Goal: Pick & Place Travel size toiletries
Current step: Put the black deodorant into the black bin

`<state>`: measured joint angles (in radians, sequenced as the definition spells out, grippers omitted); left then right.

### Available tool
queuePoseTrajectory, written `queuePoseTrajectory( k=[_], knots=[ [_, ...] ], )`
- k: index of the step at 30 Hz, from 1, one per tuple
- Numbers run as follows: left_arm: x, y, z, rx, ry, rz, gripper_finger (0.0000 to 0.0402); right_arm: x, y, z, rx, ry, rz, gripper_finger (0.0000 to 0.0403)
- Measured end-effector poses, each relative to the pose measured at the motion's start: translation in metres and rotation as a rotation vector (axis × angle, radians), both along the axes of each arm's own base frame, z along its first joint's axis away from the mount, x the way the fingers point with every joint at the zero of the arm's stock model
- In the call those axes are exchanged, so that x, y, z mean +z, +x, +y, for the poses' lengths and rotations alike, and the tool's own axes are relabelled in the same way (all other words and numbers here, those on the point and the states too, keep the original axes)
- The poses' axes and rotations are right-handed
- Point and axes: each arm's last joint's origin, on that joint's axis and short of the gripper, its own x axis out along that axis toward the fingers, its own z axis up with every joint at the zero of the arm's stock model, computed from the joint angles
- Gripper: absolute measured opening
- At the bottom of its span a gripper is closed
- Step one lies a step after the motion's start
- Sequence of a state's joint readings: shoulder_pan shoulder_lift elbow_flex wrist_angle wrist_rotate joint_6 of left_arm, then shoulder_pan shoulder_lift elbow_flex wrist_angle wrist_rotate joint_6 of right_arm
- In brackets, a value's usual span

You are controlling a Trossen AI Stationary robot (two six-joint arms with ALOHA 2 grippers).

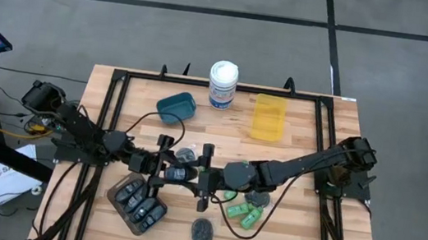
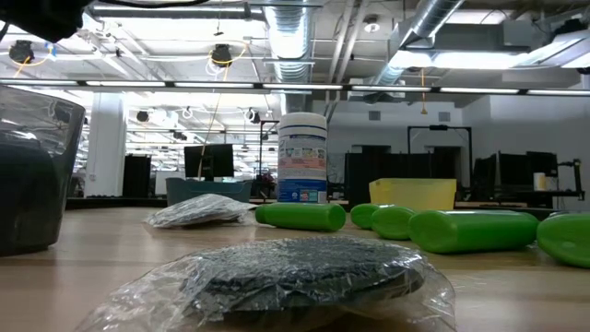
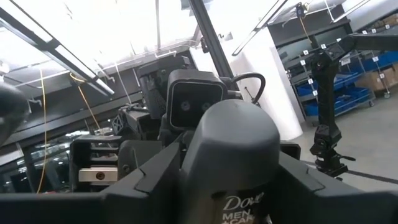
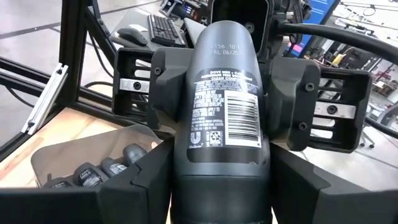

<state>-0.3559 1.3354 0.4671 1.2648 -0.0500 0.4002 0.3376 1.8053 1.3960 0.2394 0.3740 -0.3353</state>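
Note:
A dark grey mini bottle (image 1: 183, 174) is held above the table's middle between both grippers. My left gripper (image 1: 166, 168) comes from the left and my right gripper (image 1: 203, 177) from the right, each shut on it. A brown tray (image 1: 115, 192) near the front left holds several more dark bottles (image 4: 93, 171). Green mini bottles (image 1: 244, 217) lie on their sides at the front right. Round dark pieces in clear wrap lie at the front edge (image 1: 201, 233), behind the grippers (image 1: 184, 155) and under the right arm (image 1: 258, 199). My left gripper pinches the bottle's two narrow sides (image 4: 186, 81) between its fingers (image 3: 152, 180), on the half toward the table's left. The fingers come almost level from the left and lie along the bottle. The bottle is clear of the table. My right gripper pinches the bottle's sides (image 4: 180, 162) between its two fingers (image 4: 140, 180), on the half toward the table's right. The fingers come level from the right, along the bottle, whose barcode label faces this wrist's camera. The bottle lies about level.
At the far side stand a teal container (image 1: 176, 107), a tall white canister (image 1: 222, 84) and a yellow container (image 1: 269, 116). Black frame rails (image 1: 106, 106) run along the table's left and right sides. Bare wood lies between the yellow container and the right arm.

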Motion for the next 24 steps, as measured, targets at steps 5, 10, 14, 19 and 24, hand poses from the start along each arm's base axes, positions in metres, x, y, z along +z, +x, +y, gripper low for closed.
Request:
queuePoseTrajectory(
  k=[5,10,14,19,24],
  knots=[
    [0.0,0.0,0.0,0.007,-0.02,0.01,0.0178,-0.001,0.001,-0.003,0.001,0.022,0.013,0.0243],
    [-0.005,-0.002,-0.001,0.061,-0.032,0.078,0.0178,-0.011,-0.003,-0.005,-0.07,-0.001,0.127,0.0338],
    [-0.005,-0.007,-0.004,0.111,-0.02,0.156,0.0178,-0.02,-0.01,-0.002,-0.117,-0.003,0.229,0.0379],
    [-0.002,-0.021,-0.009,0.155,-0.045,0.255,0.0178,-0.034,-0.021,0.004,-0.145,0.046,0.375,0.039],
    [-0.007,-0.042,-0.016,0.166,-0.151,0.475,0.0178,-0.047,-0.036,0.016,-0.173,0.077,0.517,0.0381]
  ],
)
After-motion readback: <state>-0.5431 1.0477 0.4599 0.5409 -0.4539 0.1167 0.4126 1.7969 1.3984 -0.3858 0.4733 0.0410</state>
